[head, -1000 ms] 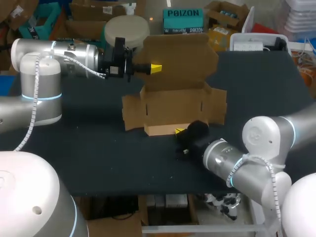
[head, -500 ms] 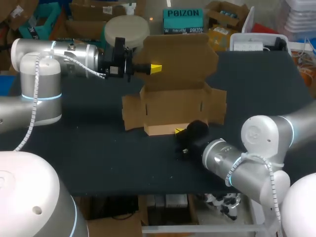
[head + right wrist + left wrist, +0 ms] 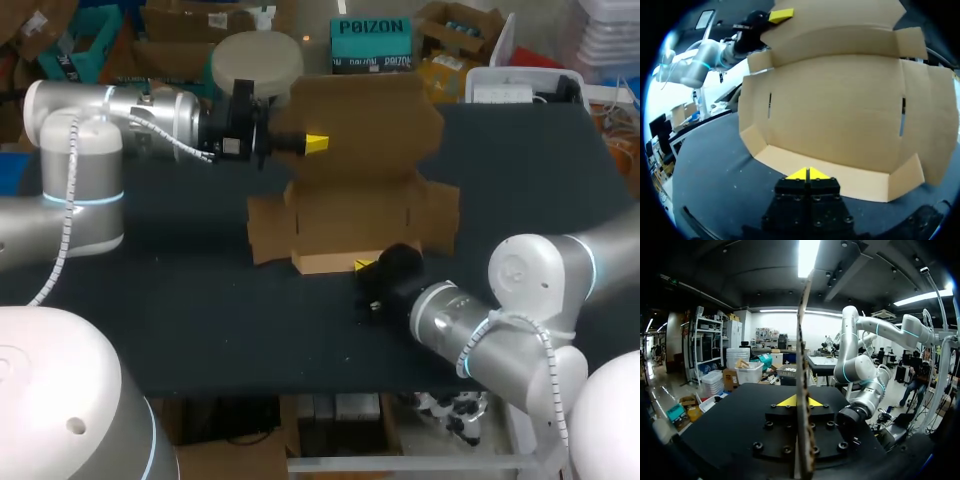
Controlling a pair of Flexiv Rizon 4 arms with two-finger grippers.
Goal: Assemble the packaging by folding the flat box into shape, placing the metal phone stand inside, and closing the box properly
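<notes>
**Fold step: box half-formed, not loaded**

Box (image 3: 355, 215) sits toward the table's (image 3: 200, 300) far edge, mid-width, with its lid (image 3: 365, 120) upright. Left gripper (image 3: 314, 142) is clamped on the lid's left edge. Right gripper (image 3: 364, 266), tips together, is at the low front wall. Phone stand isn't in view. Next, I'd say: raise and lock the side walls.

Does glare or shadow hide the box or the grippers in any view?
Head view: the light is even and the box is plain to see, but the right gripper nearly vanishes, black against the dark table. Left wrist view: overhead glare washes out the top of the edge-on box held in the left gripper. Right wrist view: the box is evenly lit, with no glare on it.
</notes>
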